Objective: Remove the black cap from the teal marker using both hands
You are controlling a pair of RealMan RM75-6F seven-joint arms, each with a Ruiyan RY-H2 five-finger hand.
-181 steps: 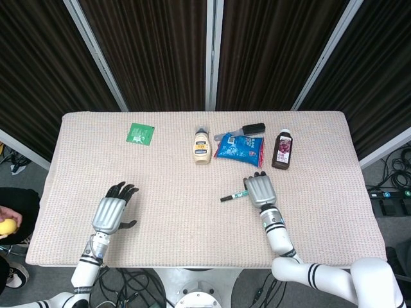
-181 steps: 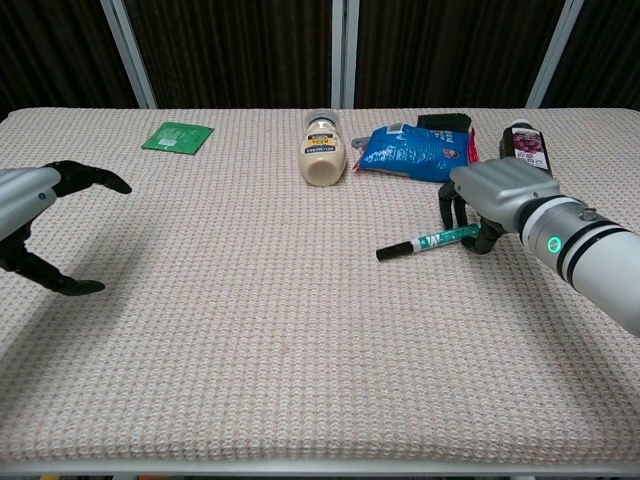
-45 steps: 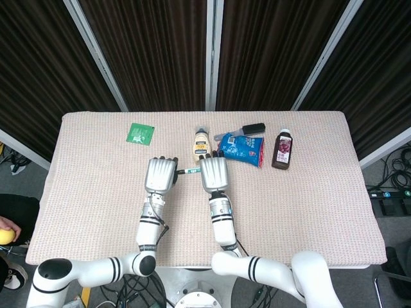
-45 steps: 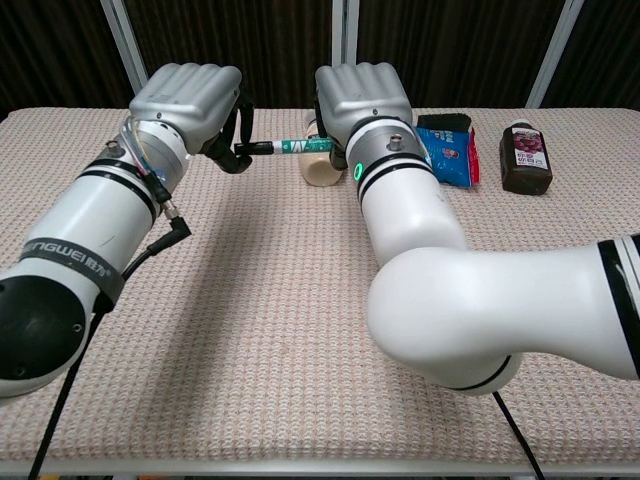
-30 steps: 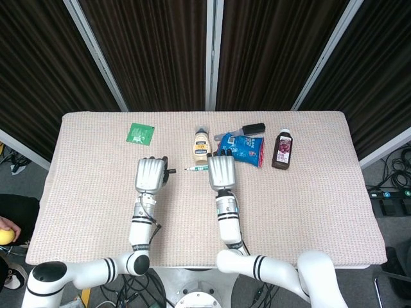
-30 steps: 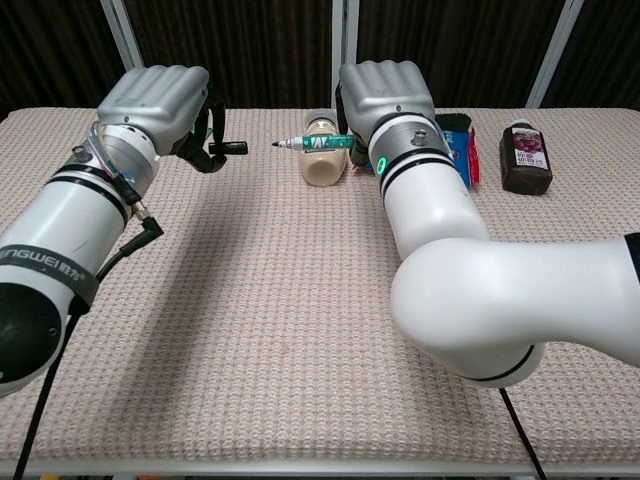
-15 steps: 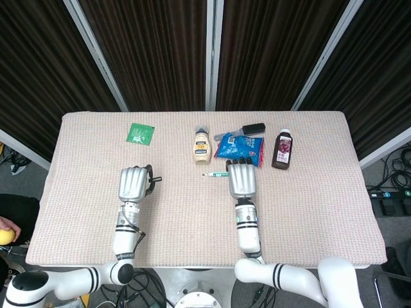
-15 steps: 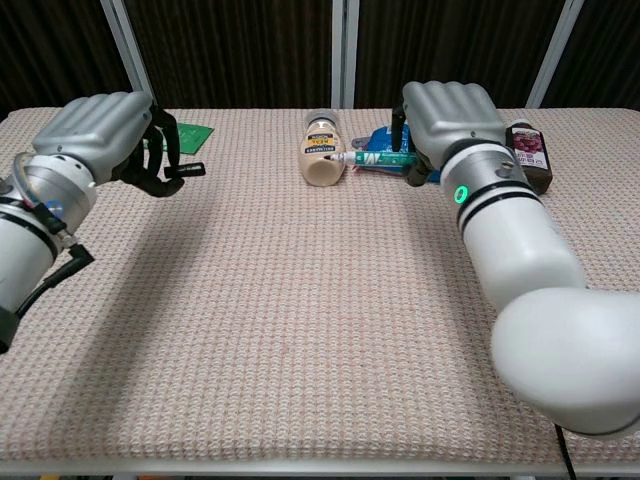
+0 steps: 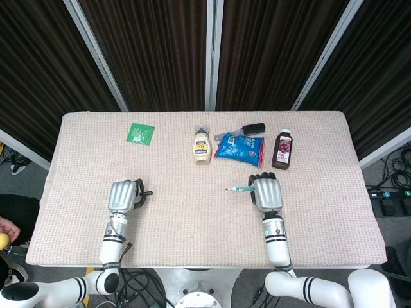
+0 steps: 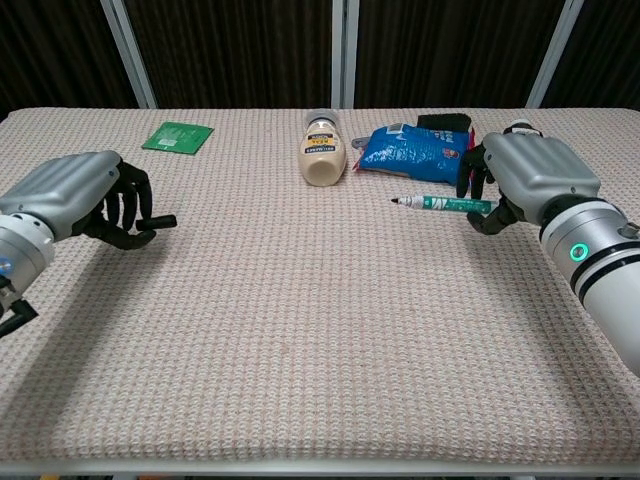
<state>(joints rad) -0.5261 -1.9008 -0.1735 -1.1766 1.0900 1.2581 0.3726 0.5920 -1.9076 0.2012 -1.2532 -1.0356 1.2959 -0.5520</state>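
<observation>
Currently, the right hand [image 9: 267, 192] is clamped on the teal marker [image 10: 440, 204], fingers wrapped round the rear of the barrel. The marker lies roughly level, its exposed tip pointing toward 9 o'clock in the head view, away from the hand. In the chest view the marker hangs just above the beige woven table covering [image 10: 300, 320], at about 3 o'clock on the table.

The left hand [image 9: 124, 196] holds the black cap [image 10: 160, 221], fingers curled round it; one end of the cap protrudes from the fist toward 3 o'clock. This hand sits at about 8 o'clock on the table in the head view. The two hands are well apart, with cap and marker fully separated.

Along the 12 o'clock edge of the table:
- A flat green packet [image 9: 140, 133] lies at about 10 o'clock.
- A cream squeeze bottle [image 9: 201, 145] lies on its side near 12 o'clock.
- A blue crinkled snack bag [image 9: 239, 149] lies just beside it toward 3 o'clock.
- A black-handled tool [image 9: 246, 131] rests at the far edge of the bag.
- A dark purple juice bottle [image 9: 282, 149] is near the bag, toward 3 o'clock.
</observation>
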